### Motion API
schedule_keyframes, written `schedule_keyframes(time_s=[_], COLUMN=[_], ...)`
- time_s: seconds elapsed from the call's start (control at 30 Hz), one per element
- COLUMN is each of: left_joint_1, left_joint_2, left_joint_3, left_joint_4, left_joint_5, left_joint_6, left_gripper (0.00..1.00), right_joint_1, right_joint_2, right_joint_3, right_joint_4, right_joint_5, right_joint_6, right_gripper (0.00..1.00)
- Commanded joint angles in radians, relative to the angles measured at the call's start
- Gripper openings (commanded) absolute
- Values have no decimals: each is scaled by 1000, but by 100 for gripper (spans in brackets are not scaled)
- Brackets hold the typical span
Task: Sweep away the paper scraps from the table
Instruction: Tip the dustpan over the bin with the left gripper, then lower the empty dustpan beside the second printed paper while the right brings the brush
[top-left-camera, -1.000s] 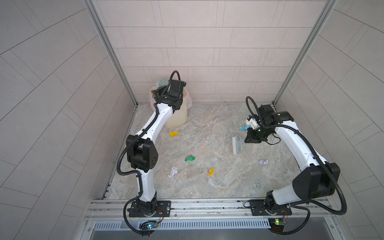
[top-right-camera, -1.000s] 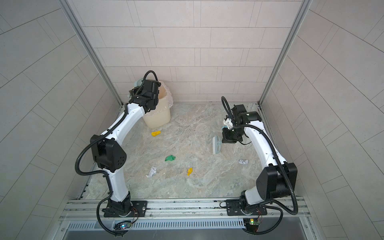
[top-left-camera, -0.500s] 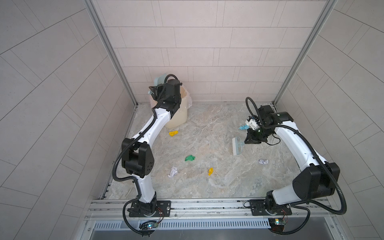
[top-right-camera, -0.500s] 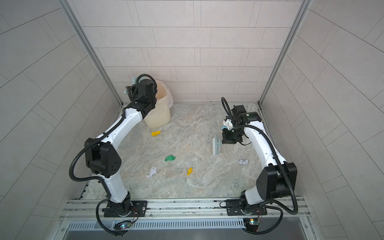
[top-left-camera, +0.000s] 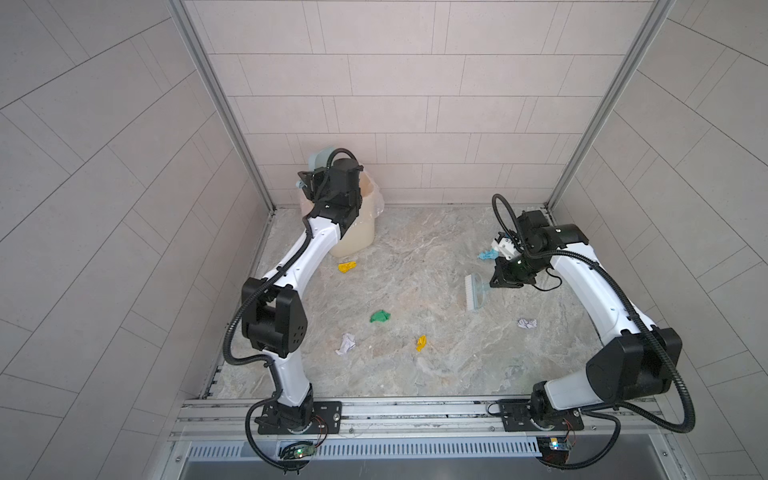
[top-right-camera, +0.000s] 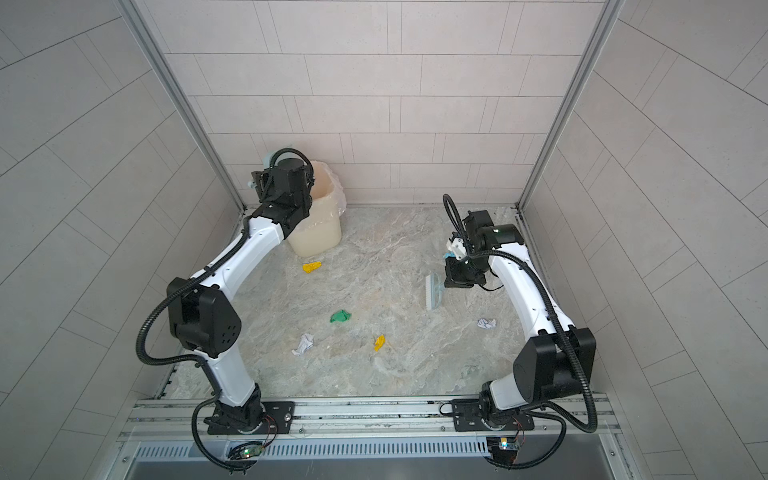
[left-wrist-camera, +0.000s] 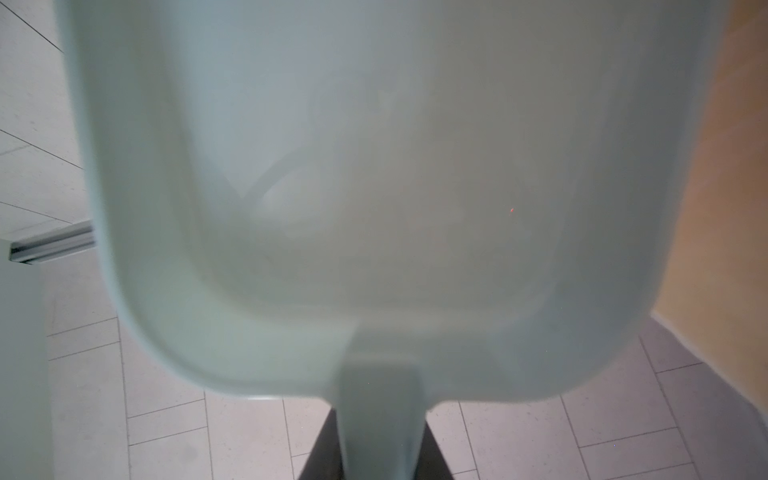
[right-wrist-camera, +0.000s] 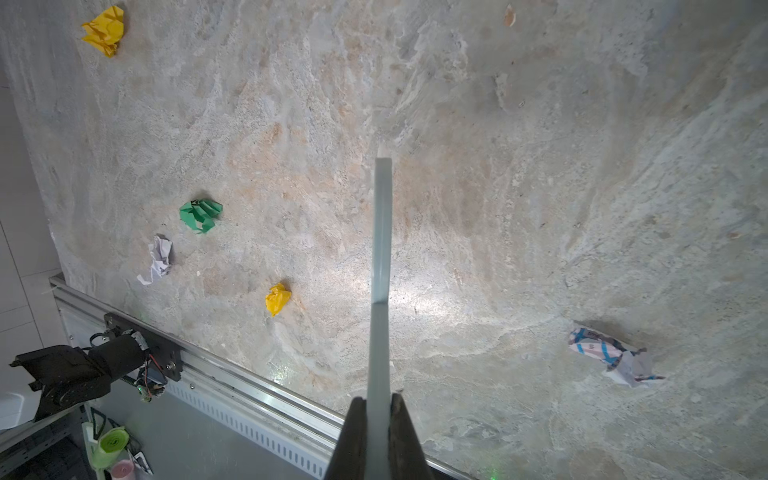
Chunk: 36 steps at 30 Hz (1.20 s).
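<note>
Several paper scraps lie on the marbled table (top-left-camera: 419, 245): yellow (top-left-camera: 347, 267), green (top-left-camera: 380, 317), white (top-left-camera: 345, 344), a small yellow one (top-left-camera: 421, 343), a scribbled white one (top-left-camera: 527, 323) and a light blue one (top-left-camera: 486, 254) by the right wrist. My left gripper (left-wrist-camera: 380, 449) is shut on the handle of the pale blue dustpan (left-wrist-camera: 374, 166), held up high at the back left, beside the bin. My right gripper (right-wrist-camera: 378, 409) is shut on the brush handle (right-wrist-camera: 381, 249). The brush (top-left-camera: 473, 291) has its white bristles a little above the table, right of centre.
A beige bin (top-left-camera: 361, 224) with a clear liner stands in the back left corner, partly hidden by my left arm. Grey tiled walls close three sides. Aluminium rails (top-left-camera: 415, 409) with both arm bases run along the front edge.
My left arm has barely moved, still holding the dustpan up high at the back left. The right arm and brush have stayed put.
</note>
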Motion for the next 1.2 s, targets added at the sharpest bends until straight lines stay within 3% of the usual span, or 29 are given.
schedule_keyframes(time_s=[0.0,0.2,0.4,0.73,0.97,1.17], left_joint_1=[-47,-198,-338,-459,-528,-573], left_joint_2=[-52,-41,-7,38,113,142], left_joint_3=[95,189,189,85,71,34], left_joint_4=[-195,-598,-824,-880,-936,-933], left_joint_5=[11,98,254,552,693,858], left_joint_6=[-244,-690,-1003,-1238,-1319,-1348], left_gripper=[0,0,0,0,0,0], right_joint_1=[-3,-50,-124,-180,-207,-203], right_joint_2=[-35,-92,-178,-205,-119,-48], right_joint_3=[31,-10,-102,-186,-211,-217], right_joint_4=[-54,-93,-75,-35,-16,-11], right_joint_5=[74,250,460,723,686,549], right_joint_6=[-22,19,51,68,85,123], right_gripper=[0,0,0,0,0,0])
